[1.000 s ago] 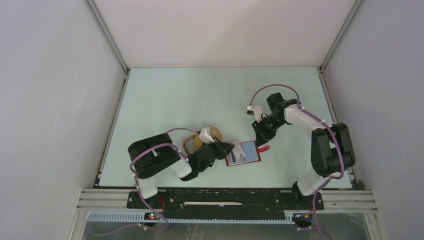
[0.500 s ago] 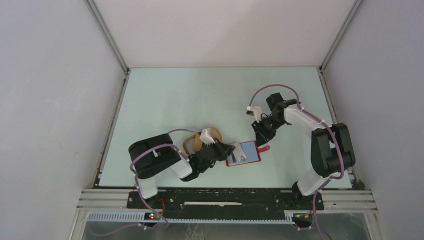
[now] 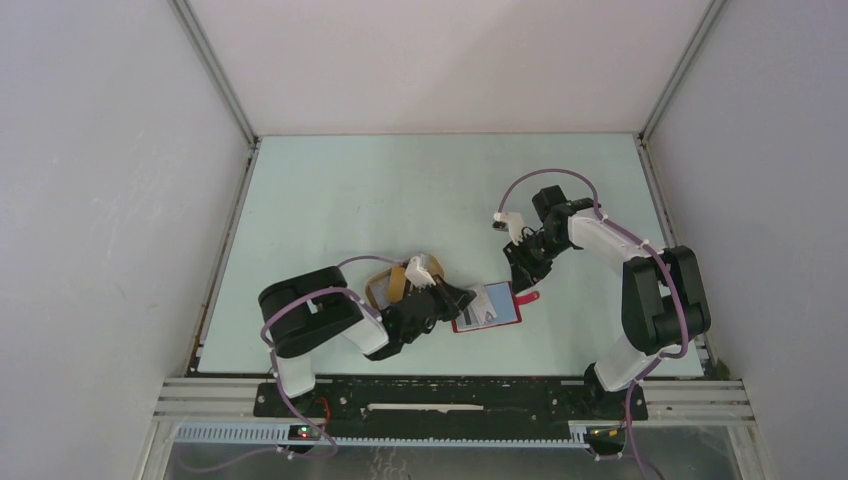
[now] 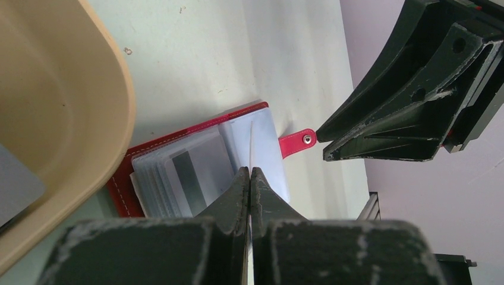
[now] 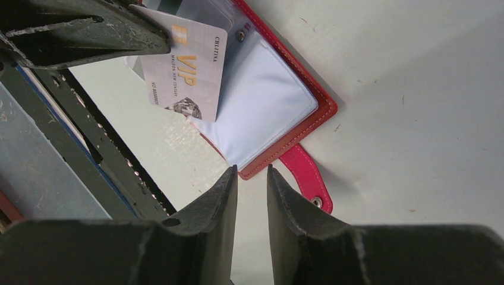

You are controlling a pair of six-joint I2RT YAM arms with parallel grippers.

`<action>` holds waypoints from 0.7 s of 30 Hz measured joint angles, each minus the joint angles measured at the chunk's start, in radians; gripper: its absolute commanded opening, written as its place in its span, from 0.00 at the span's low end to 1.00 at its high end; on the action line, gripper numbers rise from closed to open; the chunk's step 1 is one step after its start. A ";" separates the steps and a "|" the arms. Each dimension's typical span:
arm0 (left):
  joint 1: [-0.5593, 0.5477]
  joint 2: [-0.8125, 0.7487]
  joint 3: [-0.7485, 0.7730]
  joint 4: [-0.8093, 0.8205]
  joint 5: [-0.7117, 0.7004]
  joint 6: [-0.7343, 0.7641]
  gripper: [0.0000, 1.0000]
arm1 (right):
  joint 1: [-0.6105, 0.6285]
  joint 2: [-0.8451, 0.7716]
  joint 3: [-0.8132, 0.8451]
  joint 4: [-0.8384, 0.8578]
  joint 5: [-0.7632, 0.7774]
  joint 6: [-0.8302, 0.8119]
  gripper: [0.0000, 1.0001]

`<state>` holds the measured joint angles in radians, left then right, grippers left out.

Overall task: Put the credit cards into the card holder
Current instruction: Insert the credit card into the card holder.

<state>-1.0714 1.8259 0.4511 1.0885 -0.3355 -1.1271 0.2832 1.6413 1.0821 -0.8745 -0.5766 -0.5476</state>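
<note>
The red card holder (image 3: 497,310) lies open on the table, its clear pockets (image 4: 265,133) up and its snap tab (image 5: 308,178) pointing right. One pocket holds a card with a dark stripe (image 4: 189,172). My left gripper (image 3: 461,296) is shut on a silvery credit card (image 5: 190,71) printed "VIP". The card is tilted over the holder's left half and shows edge-on (image 4: 251,139) in the left wrist view. My right gripper (image 3: 519,271) is open by a narrow gap with nothing in it. Its tips (image 5: 250,170) are at the holder's corner beside the tab.
A beige oval tray (image 3: 384,281) sits just left of the holder, under the left arm's wrist; a grey card (image 4: 15,187) lies in it. The right gripper's black fingers (image 4: 410,113) stand close above the tab. White walls enclose the table.
My left gripper has edged slightly right, carrying the card further over the holder. The right arm and the holder have not moved.
</note>
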 measured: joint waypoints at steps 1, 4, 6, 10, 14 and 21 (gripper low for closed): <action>0.000 0.000 0.000 0.000 0.000 0.000 0.00 | 0.000 0.000 0.000 0.000 0.000 0.000 0.33; 0.000 -0.001 0.000 0.000 -0.003 0.000 0.00 | 0.000 0.000 0.000 0.000 0.000 0.000 0.33; 0.000 -0.007 -0.005 -0.001 -0.008 0.000 0.00 | 0.000 0.000 0.000 0.000 0.000 0.000 0.33; 0.000 -0.050 -0.032 0.000 -0.021 0.000 0.00 | 0.002 0.000 0.000 0.000 0.000 0.000 0.33; 0.000 -0.086 -0.045 0.000 -0.028 0.000 0.00 | 0.004 0.000 0.000 0.000 0.000 0.000 0.32; 0.000 -0.088 -0.045 -0.004 -0.029 0.000 0.00 | 0.006 0.002 0.002 -0.005 0.000 0.000 0.32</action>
<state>-1.0714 1.7382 0.4057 1.0847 -0.3645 -1.1271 0.2897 1.6428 1.0840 -0.8795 -0.5762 -0.5480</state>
